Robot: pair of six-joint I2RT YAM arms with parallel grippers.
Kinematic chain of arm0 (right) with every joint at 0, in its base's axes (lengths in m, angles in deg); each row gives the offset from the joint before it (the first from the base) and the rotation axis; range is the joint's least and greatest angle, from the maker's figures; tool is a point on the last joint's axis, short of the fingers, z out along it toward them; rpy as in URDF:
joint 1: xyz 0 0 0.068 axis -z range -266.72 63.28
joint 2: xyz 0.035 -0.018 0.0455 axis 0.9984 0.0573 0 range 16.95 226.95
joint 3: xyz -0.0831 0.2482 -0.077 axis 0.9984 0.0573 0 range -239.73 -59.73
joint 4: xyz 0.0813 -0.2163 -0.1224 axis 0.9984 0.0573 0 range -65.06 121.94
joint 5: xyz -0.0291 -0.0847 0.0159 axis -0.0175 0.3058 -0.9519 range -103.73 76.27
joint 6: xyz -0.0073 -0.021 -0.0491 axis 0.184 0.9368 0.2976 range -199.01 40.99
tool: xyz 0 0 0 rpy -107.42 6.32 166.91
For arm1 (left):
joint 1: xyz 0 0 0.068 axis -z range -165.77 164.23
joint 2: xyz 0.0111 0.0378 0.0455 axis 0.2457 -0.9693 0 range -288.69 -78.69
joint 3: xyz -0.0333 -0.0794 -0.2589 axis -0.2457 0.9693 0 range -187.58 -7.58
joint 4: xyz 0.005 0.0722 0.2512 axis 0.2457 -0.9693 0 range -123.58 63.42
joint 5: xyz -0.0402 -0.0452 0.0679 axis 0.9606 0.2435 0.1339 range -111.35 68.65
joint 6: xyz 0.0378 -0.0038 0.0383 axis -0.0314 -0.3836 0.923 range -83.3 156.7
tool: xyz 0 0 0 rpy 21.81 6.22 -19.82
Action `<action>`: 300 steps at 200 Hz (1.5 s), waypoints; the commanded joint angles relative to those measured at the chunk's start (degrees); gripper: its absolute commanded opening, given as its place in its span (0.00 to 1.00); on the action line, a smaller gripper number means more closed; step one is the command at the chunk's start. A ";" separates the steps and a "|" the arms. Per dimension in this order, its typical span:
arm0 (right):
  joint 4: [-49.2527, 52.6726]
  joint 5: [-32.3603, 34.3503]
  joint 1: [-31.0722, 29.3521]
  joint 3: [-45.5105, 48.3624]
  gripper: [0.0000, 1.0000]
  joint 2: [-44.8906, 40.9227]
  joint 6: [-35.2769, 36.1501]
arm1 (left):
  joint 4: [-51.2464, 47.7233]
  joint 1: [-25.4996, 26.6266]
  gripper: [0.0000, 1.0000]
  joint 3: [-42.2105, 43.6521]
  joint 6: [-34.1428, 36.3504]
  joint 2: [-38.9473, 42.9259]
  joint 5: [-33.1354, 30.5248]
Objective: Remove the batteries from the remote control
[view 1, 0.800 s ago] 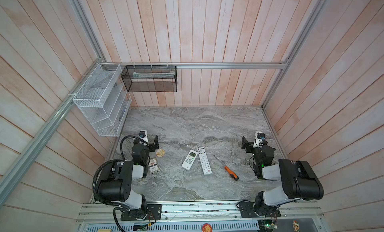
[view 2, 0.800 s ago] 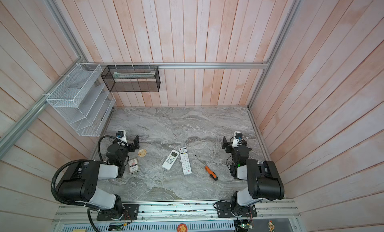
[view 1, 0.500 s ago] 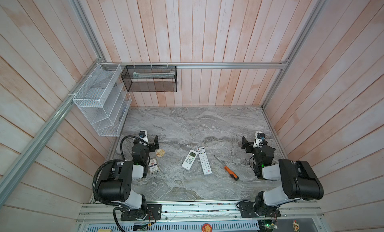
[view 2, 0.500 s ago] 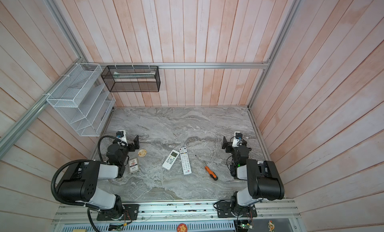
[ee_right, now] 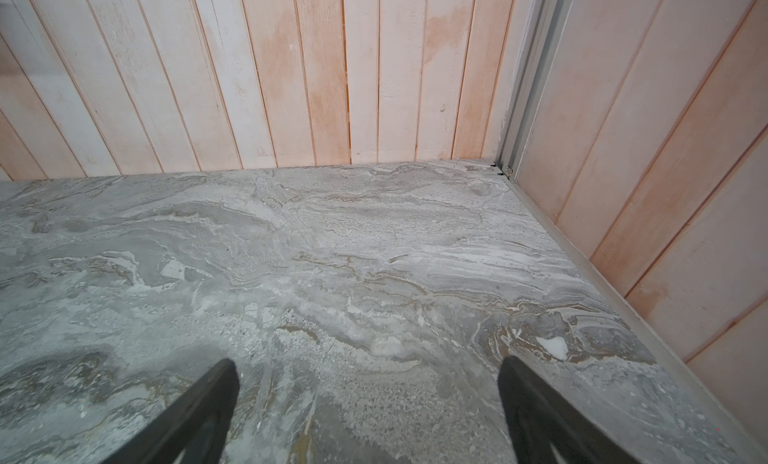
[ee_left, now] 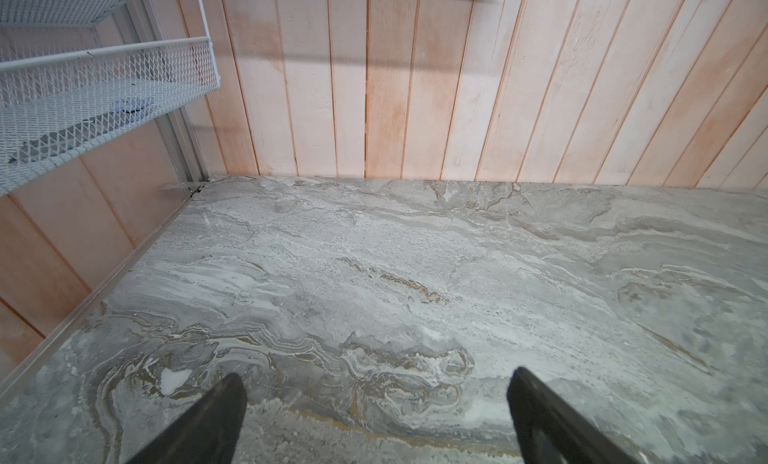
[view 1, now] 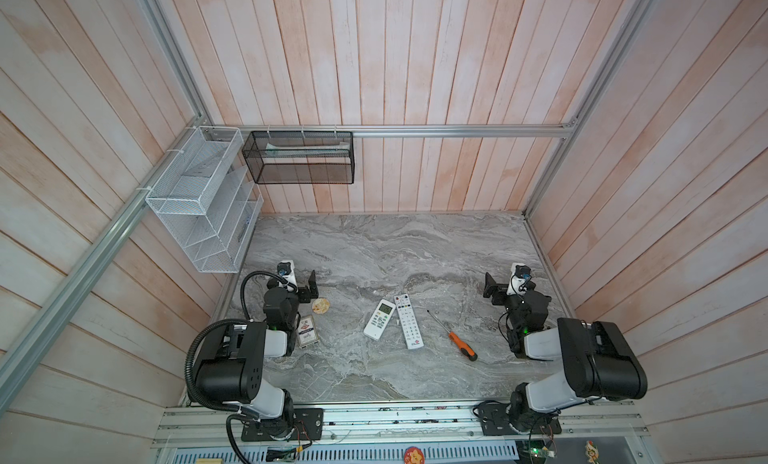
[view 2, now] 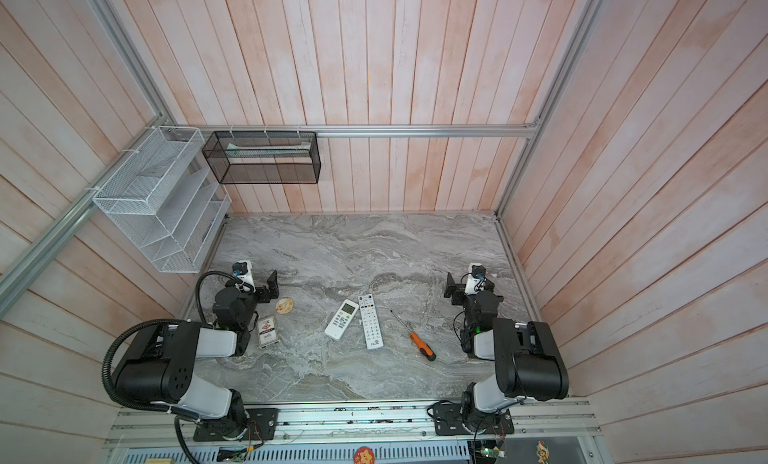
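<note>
Standing parked by their bases, the left gripper (ee_left: 377,376) and the right gripper (ee_right: 369,362) are holding their jaws spread wide, with nothing between them. No step is judged to be under way yet; the approach is pending. The batteries are not showing: the short remote (view 1: 379,324) and the long remote (view 1: 408,321) are both lying buttons-up, so the cells are presumably sitting inside, under the rear covers. The remotes are lying inboard of each gripper and slightly behind its fingertips, with the screwdriver (view 1: 457,342) lying between them and the right gripper. The next move is calling for one gripper to swing inward, seize a remote and turn it over. Ahead of both grippers the table (view 1: 374,254) is running bare to the back wall (ee_left: 415,87). Outboard of the right gripper the side wall (ee_right: 665,191) is standing close. A card box (view 1: 307,332) and a round disc (view 1: 321,305) are lying just behind the left gripper.
</note>
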 commanded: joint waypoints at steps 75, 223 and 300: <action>-0.85 -0.46 0.55 -0.65 0.98 0.38 -0.51 | 2.29 -0.24 1.00 0.72 0.75 -0.14 0.41; 69.29 -6.00 -2.28 -34.59 0.96 -15.59 -25.23 | -70.80 -0.22 1.00 -25.69 -29.85 25.60 8.24; 106.94 -11.01 -28.99 -52.26 0.93 -4.19 -18.67 | -74.81 4.63 1.00 -20.67 -37.66 30.80 22.65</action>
